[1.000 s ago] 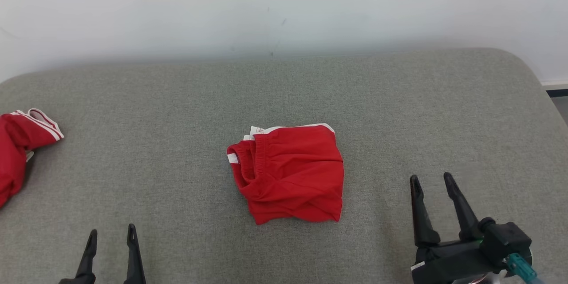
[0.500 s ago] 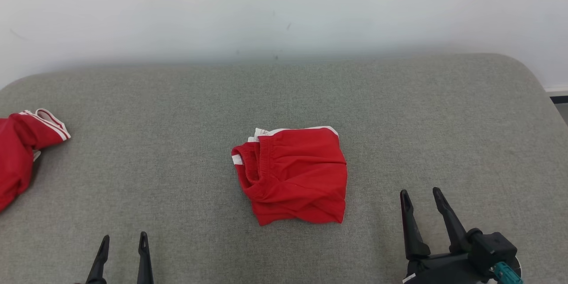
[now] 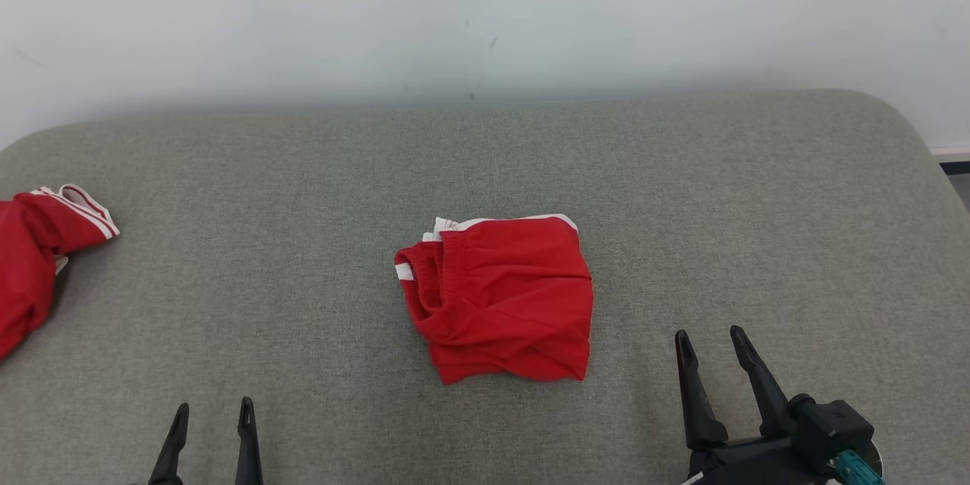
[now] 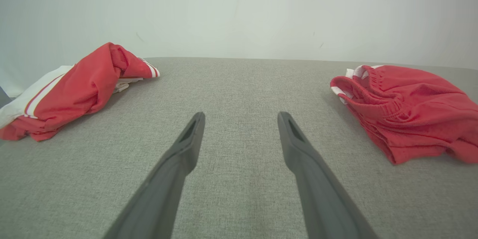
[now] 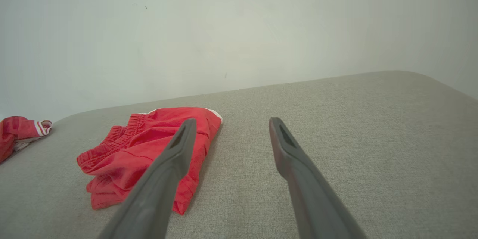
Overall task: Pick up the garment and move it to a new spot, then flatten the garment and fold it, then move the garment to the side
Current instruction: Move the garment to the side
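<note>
Nearest to the robot, the left gripper (image 3: pixel 214 405) hovers in front of the folded red garment (image 3: pixel 500 299) and to its left, jaws wide apart and empty. The right gripper (image 3: pixel 708 333) stands in front of the garment and to its right, also fully open and holding nothing. The garment lies apart from both on the grey cushion (image 3: pixel 303 167). A pinch on the top layer only could pull the fold open. Far to the left of the garment, a second red garment (image 3: pixel 38 242) lies crumpled, and placing there could tangle them.

Grey upholstered surface (image 3: pixel 303 167) against pale wall (image 3: pixel 485 7)
</note>
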